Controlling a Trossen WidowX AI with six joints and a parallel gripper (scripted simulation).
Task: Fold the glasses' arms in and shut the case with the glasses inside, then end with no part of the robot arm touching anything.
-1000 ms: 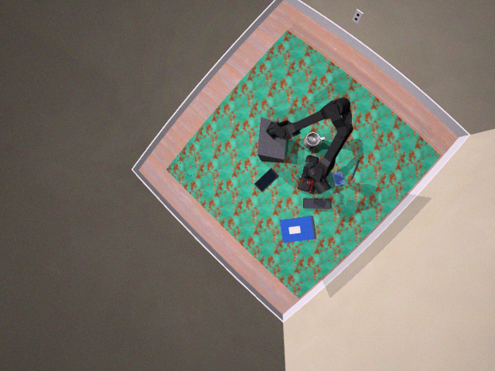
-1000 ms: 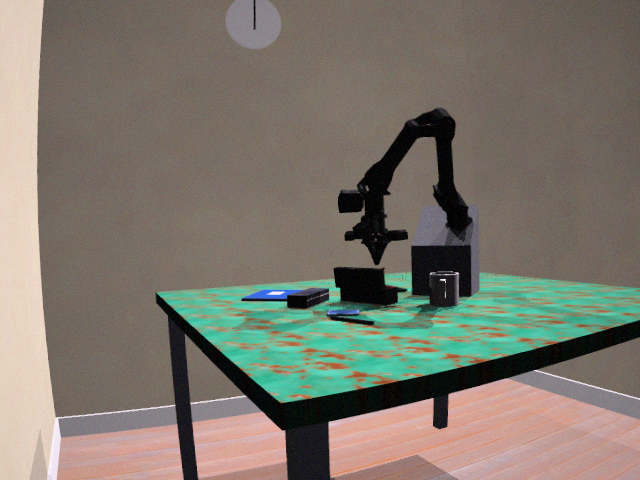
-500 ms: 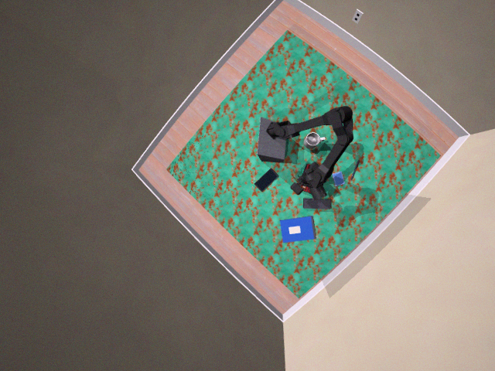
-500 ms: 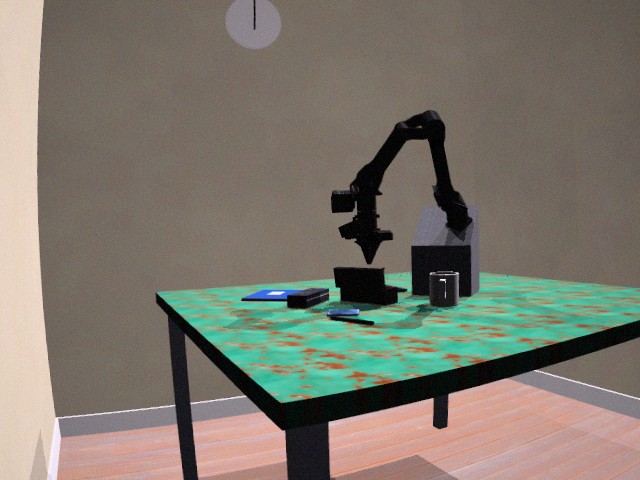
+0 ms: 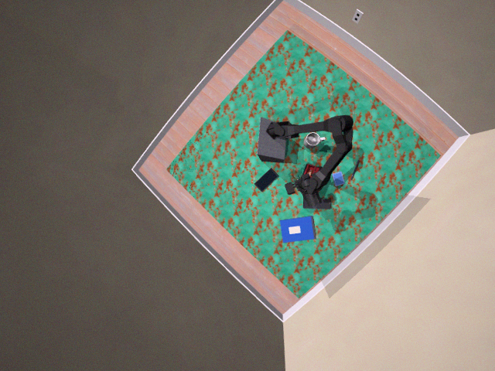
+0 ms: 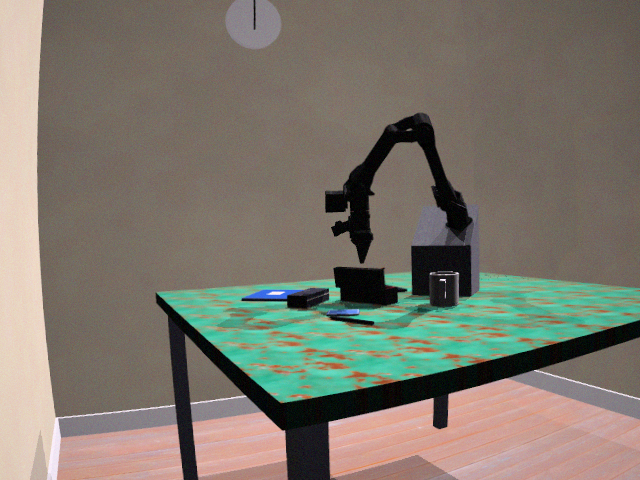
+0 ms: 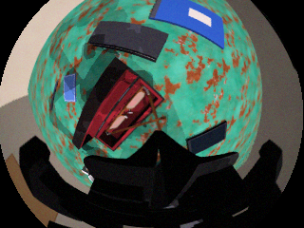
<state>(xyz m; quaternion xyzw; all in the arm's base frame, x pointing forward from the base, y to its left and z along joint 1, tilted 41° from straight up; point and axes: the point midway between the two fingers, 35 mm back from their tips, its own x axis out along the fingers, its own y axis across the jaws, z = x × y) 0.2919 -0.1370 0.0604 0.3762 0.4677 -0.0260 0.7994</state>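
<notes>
My gripper [image 6: 361, 261] [image 7: 158, 134] is pinched fully closed with nothing in it, its tips hanging just above the opened case [image 5: 311, 168] [image 6: 368, 290] [image 7: 90, 111]. The case sits around the middle of the bench [image 5: 247, 103] [image 6: 330, 356] [image 7: 195, 90], well in from every edge, lid up. The glasses [image 7: 120, 121] lie inside it with both arms unfolded, reaching out over the side away from the lid.

Folding the arms looks like my next job, and it's where I'd expect trouble. They are thin; if I come down too low I could press one against the case wall, and if I sweep too high I'd pass over it. A push off-line could drag the glasses out or skid the whole case. If I swing the lid over with an arm still sticking out, it will probably jam on the rim.

The wrist is bulky too. The dark box [image 5: 318, 205] [image 6: 308, 298] [image 7: 128, 40] stands near the case, towards the bench's bottom corner in the top view, and a wide turn low down could clip it. The mug [image 5: 312, 139] [image 6: 444, 288] stands between the case and the arm's base, under the raised links, so a low retreat could knock it.

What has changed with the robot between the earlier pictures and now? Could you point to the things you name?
The gripper [image 6: 362, 260] [image 7: 158, 134] moved sideways toward the blue book [image 5: 304, 235] [image 6: 258, 296] [image 7: 178, 13] and its wrist turned; nothing was taken hold of or let go. The open glasses case [image 5: 308, 168] [image 6: 364, 290] [image 7: 97, 102] and mug [image 5: 312, 140] [image 6: 444, 295] stayed put.
</notes>
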